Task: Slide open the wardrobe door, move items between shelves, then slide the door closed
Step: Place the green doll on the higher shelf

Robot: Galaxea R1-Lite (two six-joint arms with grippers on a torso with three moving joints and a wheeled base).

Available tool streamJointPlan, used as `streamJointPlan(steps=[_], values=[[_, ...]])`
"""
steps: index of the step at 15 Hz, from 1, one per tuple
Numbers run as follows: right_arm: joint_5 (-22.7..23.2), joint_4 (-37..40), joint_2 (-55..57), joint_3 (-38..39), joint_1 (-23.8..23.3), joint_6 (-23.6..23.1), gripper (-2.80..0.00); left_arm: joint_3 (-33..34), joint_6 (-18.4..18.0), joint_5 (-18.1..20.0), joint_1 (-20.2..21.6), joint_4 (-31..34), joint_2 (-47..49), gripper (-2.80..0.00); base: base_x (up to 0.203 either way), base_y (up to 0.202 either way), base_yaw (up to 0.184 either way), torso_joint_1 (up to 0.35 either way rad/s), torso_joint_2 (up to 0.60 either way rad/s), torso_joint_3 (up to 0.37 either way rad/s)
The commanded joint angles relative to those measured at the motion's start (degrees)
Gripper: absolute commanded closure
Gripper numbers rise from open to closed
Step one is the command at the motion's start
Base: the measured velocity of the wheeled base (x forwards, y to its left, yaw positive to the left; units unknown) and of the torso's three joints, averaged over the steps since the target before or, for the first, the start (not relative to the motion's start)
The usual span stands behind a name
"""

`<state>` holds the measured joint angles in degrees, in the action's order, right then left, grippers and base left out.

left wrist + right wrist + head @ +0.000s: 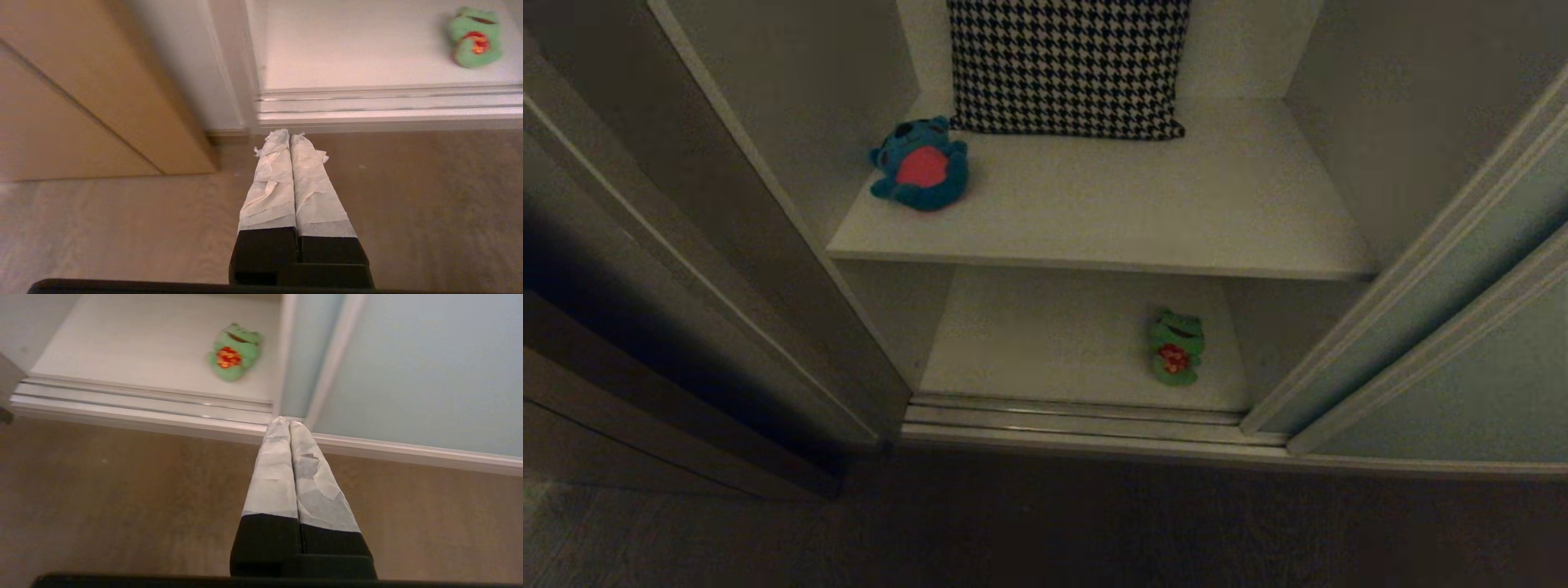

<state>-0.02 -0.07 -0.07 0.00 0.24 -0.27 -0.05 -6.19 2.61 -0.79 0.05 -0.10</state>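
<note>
The wardrobe stands open. Both pale grey-green sliding wardrobe doors are stacked at the right. A blue plush toy with a red belly lies at the left of the upper white shelf. The green frog plush lies on the lower shelf near its right side. My left gripper and right gripper are both shut and empty, hanging over the floor in front of the door track. Neither arm shows in the head view.
A black-and-white houndstooth pillow leans at the back of the upper shelf. A light tan side panel stands left of the opening. The metal door track runs along the wardrobe's foot, with brown floor before it.
</note>
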Motion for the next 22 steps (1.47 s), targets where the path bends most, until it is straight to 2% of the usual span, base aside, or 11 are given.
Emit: streamJointPlan(steps=[1,17,22], values=[[0.02,-0.01,-0.01,0.09,0.02,-0.07,0.00,-0.04,-0.05,0.03,0.00,0.04,0.27,0.00,0.000,0.197,-0.002,0.002,0.00,0.002],[0.01,-0.01,-0.01,0.09,0.02,0.00,0.00,-0.04,-0.05,-0.06,0.00,0.04,0.27,0.00,0.000,0.195,-0.002,0.003,0.00,0.001],[0.02,-0.01,-0.01,0.09,0.02,-0.08,0.00,0.05,-0.22,-0.06,0.00,0.21,0.27,0.00,0.000,0.037,0.000,0.001,0.00,-0.002]])
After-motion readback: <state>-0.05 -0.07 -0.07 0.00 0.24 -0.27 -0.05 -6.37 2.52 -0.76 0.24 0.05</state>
